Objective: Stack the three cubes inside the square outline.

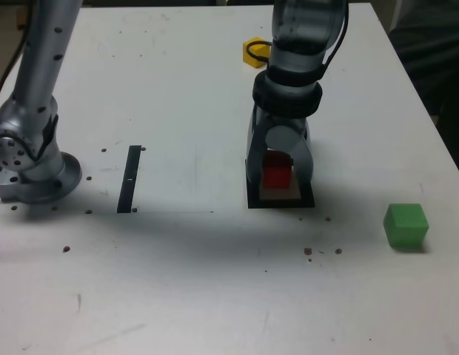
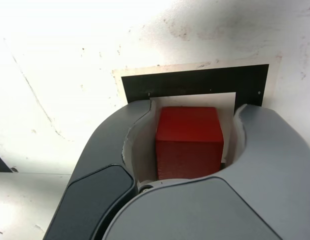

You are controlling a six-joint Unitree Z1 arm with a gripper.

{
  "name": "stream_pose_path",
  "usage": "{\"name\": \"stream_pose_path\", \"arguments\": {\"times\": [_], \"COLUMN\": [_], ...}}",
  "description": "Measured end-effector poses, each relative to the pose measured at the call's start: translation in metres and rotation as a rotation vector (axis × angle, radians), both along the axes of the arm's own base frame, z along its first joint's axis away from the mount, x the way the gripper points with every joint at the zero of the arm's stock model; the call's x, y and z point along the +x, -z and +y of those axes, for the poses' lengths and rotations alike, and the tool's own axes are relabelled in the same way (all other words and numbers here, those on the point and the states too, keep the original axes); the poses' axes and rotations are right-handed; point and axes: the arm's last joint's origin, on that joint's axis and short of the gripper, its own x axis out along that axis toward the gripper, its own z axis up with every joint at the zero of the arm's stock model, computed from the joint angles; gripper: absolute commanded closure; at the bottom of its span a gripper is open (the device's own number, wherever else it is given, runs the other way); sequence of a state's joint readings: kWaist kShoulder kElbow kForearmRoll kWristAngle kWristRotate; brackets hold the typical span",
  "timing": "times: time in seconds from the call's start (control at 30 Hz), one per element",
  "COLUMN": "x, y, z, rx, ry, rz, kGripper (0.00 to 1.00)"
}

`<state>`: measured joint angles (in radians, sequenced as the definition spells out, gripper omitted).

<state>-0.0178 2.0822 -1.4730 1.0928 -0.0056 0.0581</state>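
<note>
I judge I'm on the 1st placement: getting the red cube (image 2: 190, 137) settled as the base of the stack. From the wrist camera it sits within the square outline (image 2: 195, 80), over the pale centre, and it looks upright. The fingers (image 2: 275, 130) stand apart on either side of it, parted a little wider than the cube. I can see a strip of the pale centre between the cube and 1 finger; on the other side the cube is so near the finger that I can't tell whether they touch. I don't read this as a firm grip, more as a loose straddle, with the cube probably resting on the surface (image 1: 178, 288).

Next I'd want the fingers a touch wider, then a straight lift, so neither inner face drags the base off its spot or tips it over.

After that, 2 cubes remain to be fetched. Taking the outline as the centre of a clock in the exterior view, the green cube (image 1: 406, 225) sits between 3 and 4 o'clock, well apart, and the yellow cube (image 1: 253, 53) lies near 12, partly hidden by the arm (image 1: 296, 66). The green one looks easier to reach cleanly.
</note>
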Motion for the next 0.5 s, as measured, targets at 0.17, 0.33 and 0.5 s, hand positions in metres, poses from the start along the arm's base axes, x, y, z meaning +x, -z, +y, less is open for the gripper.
{"name": "stream_pose_path", "arguments": {"times": [0.17, 0.33, 0.5], "x": [-0.001, -0.009, -0.021], "y": [0.002, -0.001, -0.014], "z": [0.000, 0.001, 0.005], "rx": [0.001, 0.006, 0.029], "ry": [0.001, 0.001, -0.004], "rz": [0.000, -0.010, -0.036], "kGripper": [0.01, 0.00, 0.00]}}
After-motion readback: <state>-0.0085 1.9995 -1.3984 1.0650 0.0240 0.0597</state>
